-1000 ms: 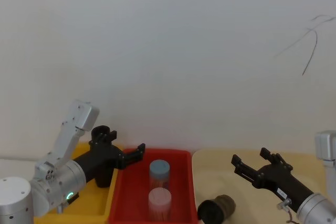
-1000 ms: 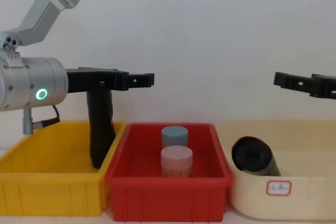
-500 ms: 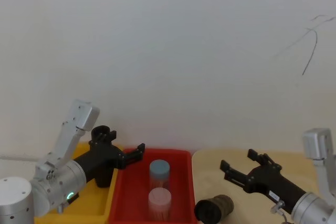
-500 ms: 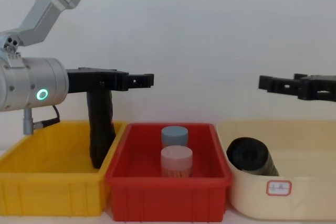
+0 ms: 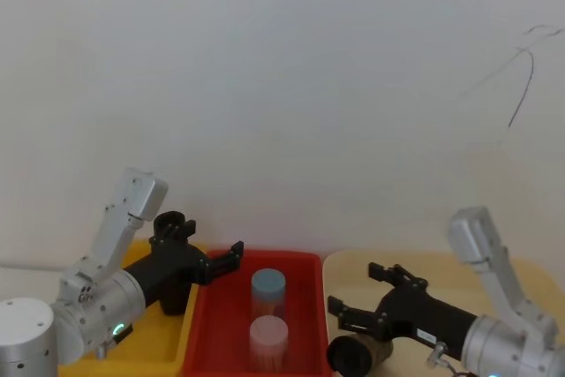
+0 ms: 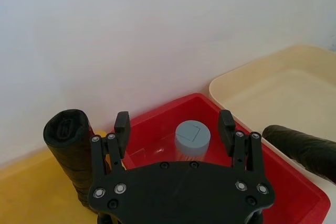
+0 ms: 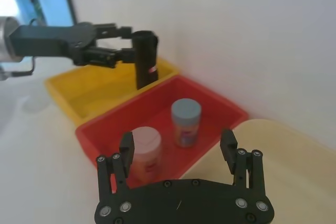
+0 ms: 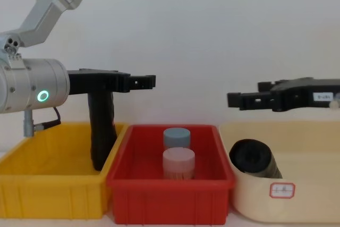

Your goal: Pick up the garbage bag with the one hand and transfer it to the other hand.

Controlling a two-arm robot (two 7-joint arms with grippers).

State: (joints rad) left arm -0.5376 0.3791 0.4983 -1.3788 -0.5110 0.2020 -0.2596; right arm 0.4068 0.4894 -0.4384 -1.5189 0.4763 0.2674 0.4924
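Observation:
The garbage bag [image 8: 102,131] is a thick black roll standing upright in the yellow bin [image 8: 53,198]. A small red sticker marks the garbage bag [image 7: 146,59] in the right wrist view. My left gripper [image 8: 144,81], on the wrist with the green ring, is open and level at the roll's top. The garbage bag [image 6: 67,142] stands just outside its left finger, not between the fingers. My right gripper [image 8: 237,99] is open, empty and points left above the beige tray [image 8: 303,208].
A red bin [image 8: 170,198] in the middle holds a blue-lidded jar [image 8: 176,137] and a pink-lidded jar [image 8: 178,163]. Another black roll [image 8: 255,159] lies on its side in the beige tray, below my right gripper. A white wall stands close behind.
My right gripper has swung left over the beige tray, toward the red bin. The left arm and the upright roll have not moved.

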